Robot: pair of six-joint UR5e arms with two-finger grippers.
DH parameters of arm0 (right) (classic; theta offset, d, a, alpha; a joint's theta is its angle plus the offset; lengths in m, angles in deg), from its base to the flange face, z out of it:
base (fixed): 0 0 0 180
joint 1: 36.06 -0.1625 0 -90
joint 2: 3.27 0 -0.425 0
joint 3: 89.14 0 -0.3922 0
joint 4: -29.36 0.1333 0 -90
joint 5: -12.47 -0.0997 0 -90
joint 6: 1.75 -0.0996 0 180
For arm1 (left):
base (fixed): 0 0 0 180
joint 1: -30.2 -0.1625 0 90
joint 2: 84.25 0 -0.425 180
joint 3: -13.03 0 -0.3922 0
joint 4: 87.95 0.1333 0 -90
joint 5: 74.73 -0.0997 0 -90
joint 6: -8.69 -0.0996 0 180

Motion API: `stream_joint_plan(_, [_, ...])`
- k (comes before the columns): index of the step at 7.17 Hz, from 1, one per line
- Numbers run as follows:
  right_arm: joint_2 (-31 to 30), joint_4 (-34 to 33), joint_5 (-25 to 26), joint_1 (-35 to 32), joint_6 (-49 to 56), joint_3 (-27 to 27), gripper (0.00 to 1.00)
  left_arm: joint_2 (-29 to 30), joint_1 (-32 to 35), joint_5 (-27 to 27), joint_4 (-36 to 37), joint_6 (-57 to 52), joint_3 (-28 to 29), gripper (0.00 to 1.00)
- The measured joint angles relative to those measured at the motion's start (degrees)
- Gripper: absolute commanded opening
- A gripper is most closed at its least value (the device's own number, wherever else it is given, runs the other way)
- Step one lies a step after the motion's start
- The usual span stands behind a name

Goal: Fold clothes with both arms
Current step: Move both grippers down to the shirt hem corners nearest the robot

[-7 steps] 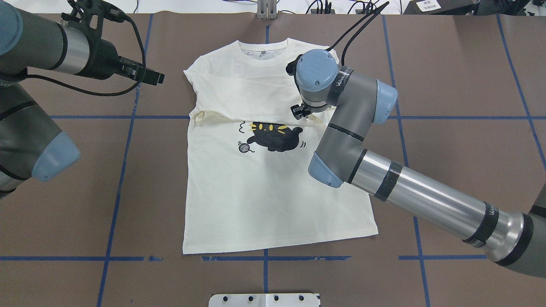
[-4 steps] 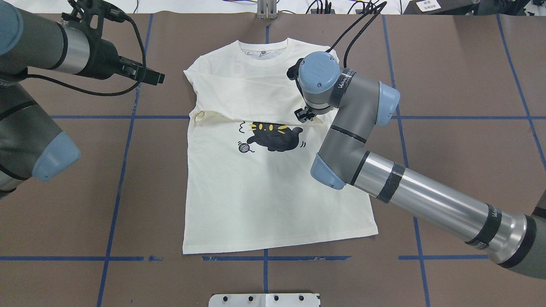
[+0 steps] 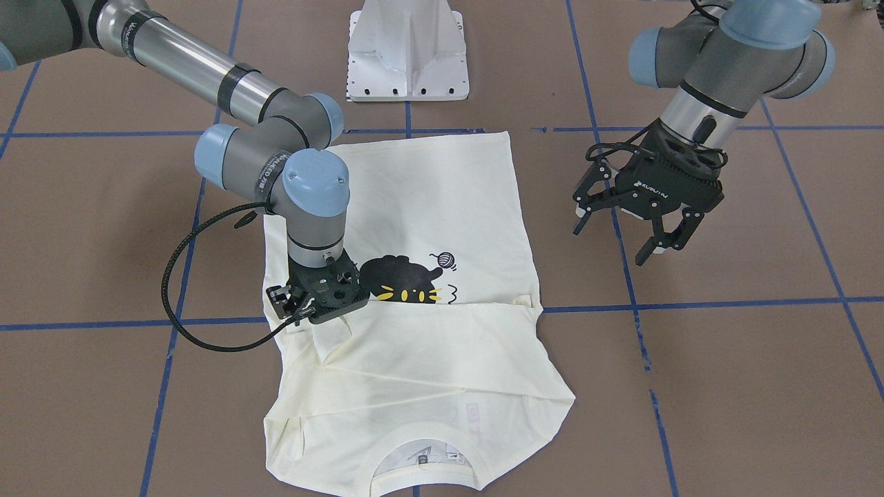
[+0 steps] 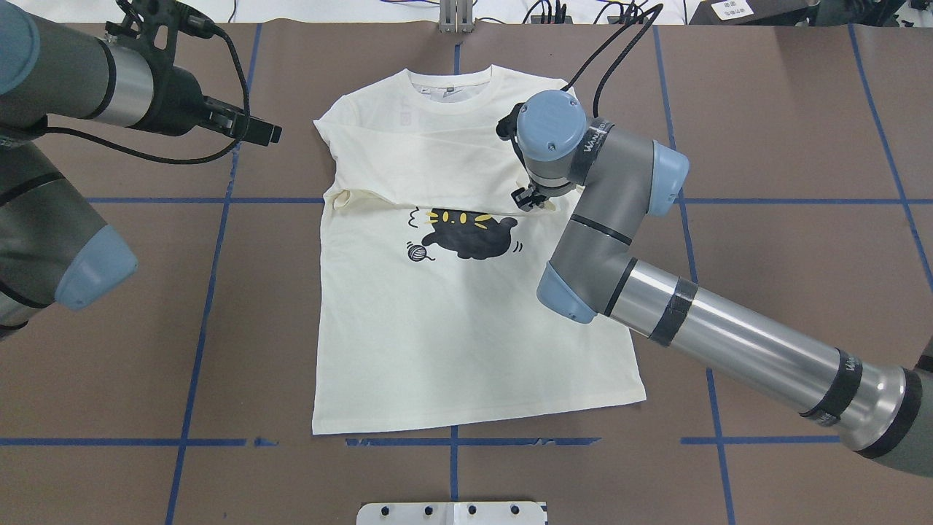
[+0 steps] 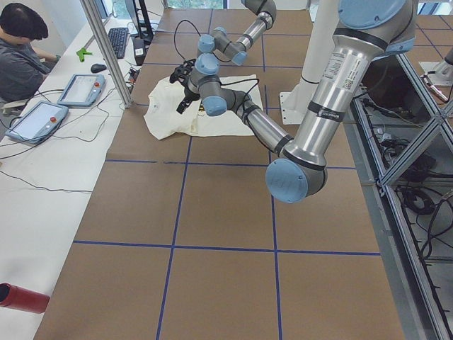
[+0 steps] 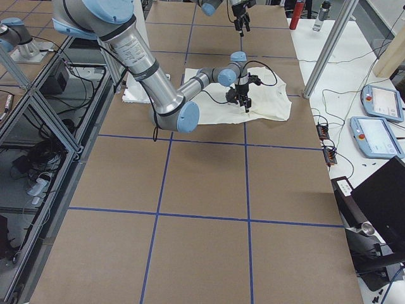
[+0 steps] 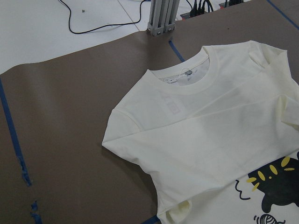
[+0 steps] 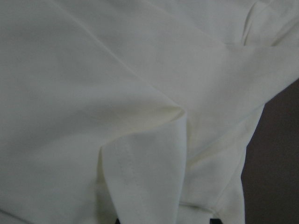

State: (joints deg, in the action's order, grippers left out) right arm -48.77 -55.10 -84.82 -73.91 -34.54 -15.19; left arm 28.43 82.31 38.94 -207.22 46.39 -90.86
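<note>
Shirt (image 4: 466, 343) laid flat on table (image 4: 787, 131), print up, collar at far edge, sleeves (image 4: 430, 171) folded across chest. Right gripper (image 3: 322, 308) pressed low onto sleeve fold, just beside cat print (image 4: 466, 237); fingertips seen apart in wrist cam. Left gripper (image 3: 613, 243) held off to shirt's side, spread wide, empty.

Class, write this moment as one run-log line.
cream-white cat-print shirt: flat, sleeves folded across | left gripper: open, beside shirt | right gripper: open, at sleeve fold
</note>
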Motion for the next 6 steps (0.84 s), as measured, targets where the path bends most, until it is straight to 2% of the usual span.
stream_joint_plan(2, [-1.26, 0.03, -0.84, -3.35, 3.14, 0.10, 0.55, 0.06, 0.00, 0.00, 0.00, 0.01, 0.03, 1.00])
stream_joint_plan(3, [-2.27, 0.28, -1.65, -5.04, 5.01, 0.27, 0.74, 0.11, 0.00, 0.01, 0.00, 0.05, 0.04, 1.00])
stream_joint_plan(4, [-3.18, 0.69, -2.15, -6.08, 5.69, 0.67, 0.99, 0.17, 0.00, 0.02, 0.02, 0.13, 0.02, 1.00])
stream_joint_plan(5, [-4.10, 1.04, -3.35, -6.84, 3.92, 2.38, 1.00, 0.25, 0.00, 0.02, 0.08, 0.40, -0.02, 1.00])
stream_joint_plan(6, [-5.72, 1.29, -6.16, -7.28, -1.74, 6.40, 1.00, 0.26, 0.00, 0.02, 0.11, 1.00, -0.11, 1.00])
